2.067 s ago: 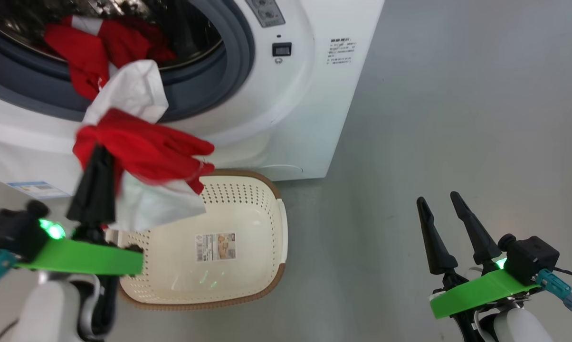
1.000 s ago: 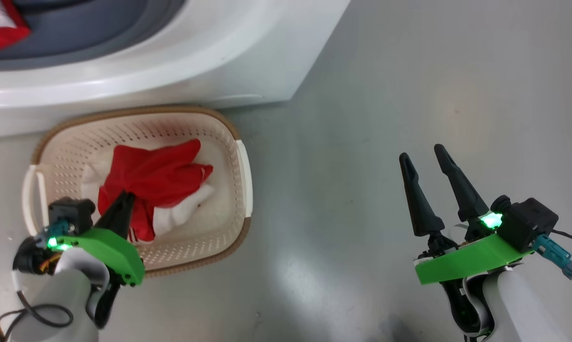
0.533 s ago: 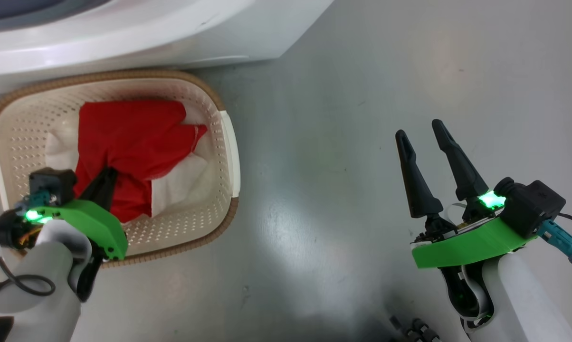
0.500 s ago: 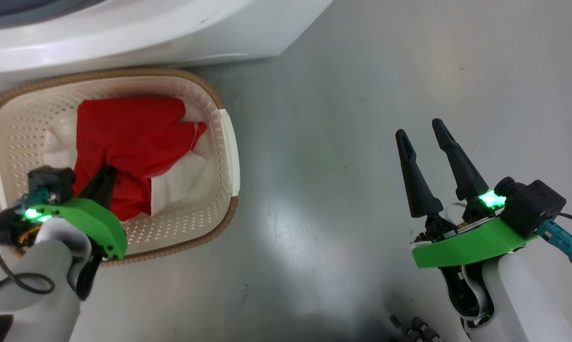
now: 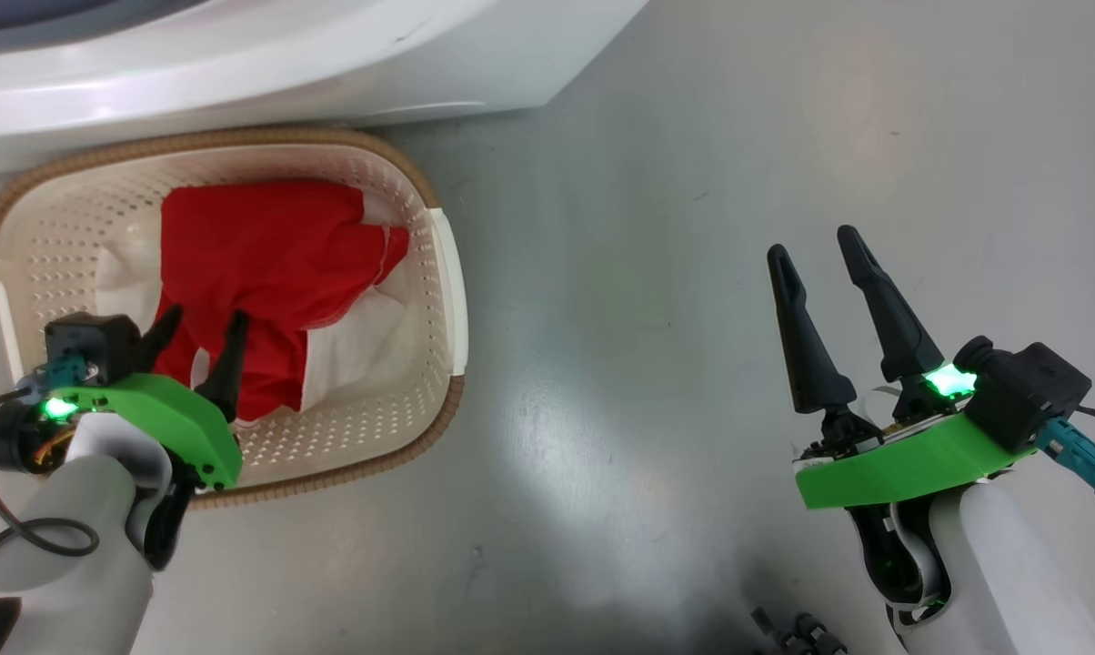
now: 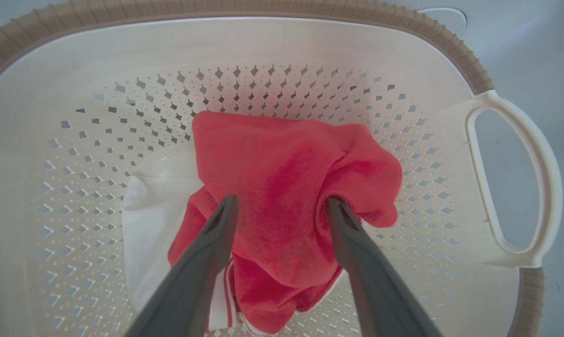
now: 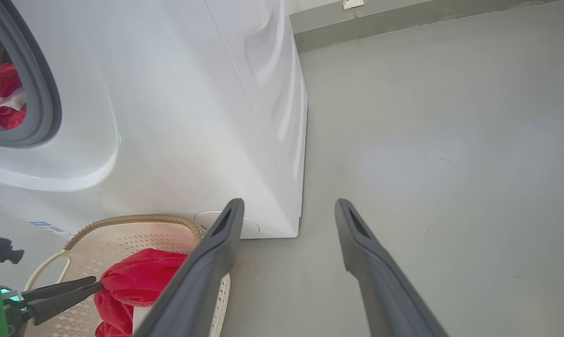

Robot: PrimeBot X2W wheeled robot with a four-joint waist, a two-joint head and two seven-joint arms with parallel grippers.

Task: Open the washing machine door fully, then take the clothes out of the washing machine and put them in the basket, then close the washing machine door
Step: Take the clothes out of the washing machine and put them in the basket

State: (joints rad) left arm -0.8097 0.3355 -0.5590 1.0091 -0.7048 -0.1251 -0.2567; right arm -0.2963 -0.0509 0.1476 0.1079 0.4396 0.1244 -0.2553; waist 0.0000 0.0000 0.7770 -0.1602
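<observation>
The basket (image 5: 447, 273) stands on the floor (image 5: 657, 382) right against the foot of the washing machine (image 5: 329, 55). A red and white piece of the clothes (image 5: 256, 246) lies heaped inside it. Red fabric covers most of the middle and white panels show at its left and lower right.

The left hand (image 5: 205, 315) reaches down into the basket from its near side with the jaws spread wide. In the left wrist view the red cloth bulges up between the two fingers (image 6: 207, 248). A fold meets the inner face of each, and both tips rest against the fabric. The fingers do not pinch the cloth. A strip of white with red stripes pokes out low between them, and the white panel spreads out to the left on the perforated floor.

The right hand (image 5: 812, 241) hangs over bare floor, well to the right of the basket, its jaws wide and nothing between them. In the right wrist view more red fabric (image 7: 1, 93) lies inside the grey gasket (image 7: 43, 93) of the drum opening, well above the basket.
</observation>
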